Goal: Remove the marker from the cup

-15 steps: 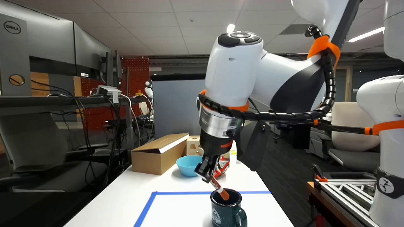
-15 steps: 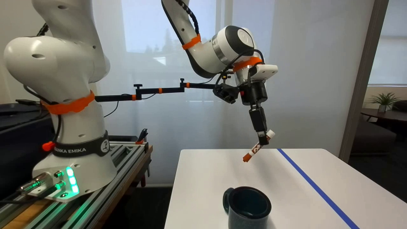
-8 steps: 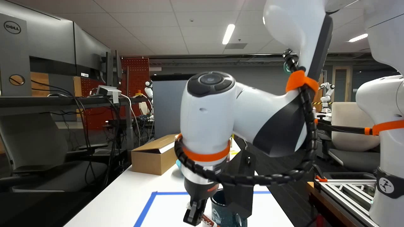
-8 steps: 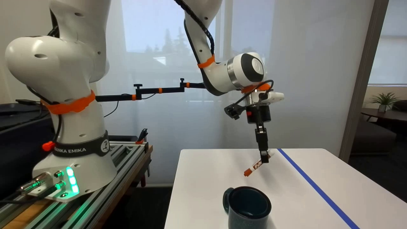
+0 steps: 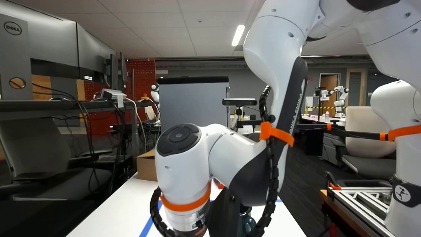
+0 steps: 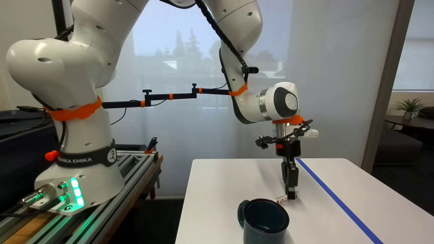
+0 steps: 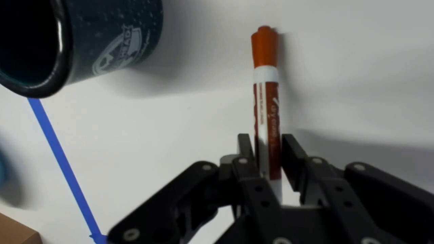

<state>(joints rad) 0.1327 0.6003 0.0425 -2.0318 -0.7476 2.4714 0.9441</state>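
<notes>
The marker [image 7: 268, 101], with its reddish-orange cap, is between the gripper's fingers in the wrist view. My gripper [image 7: 266, 149] is opening around its body, cap pointing away from the palm. The cap's shadow meets the cap, so that end is at or very near the table. In an exterior view the gripper [image 6: 291, 196] is low over the table, and part of the marker [image 6: 281, 199] shows behind the cup's rim. The dark teal cup [image 6: 266, 234] stands upright, apart from the marker. It shows in the wrist view [image 7: 101, 20] and, mostly hidden, in an exterior view [image 5: 248, 223].
Blue tape [image 6: 339, 200] runs across the white table [image 6: 220, 189]; it also shows in the wrist view [image 7: 61, 162]. A cardboard box [image 5: 147, 166] stands at the back. A light blue thing [image 7: 2, 171] is cut off at the wrist view's left edge.
The gripper has come down close to the table with the marker in it, and moved away from the cup's line in an exterior view. The marker is nearer to level. The cup has not moved.
</notes>
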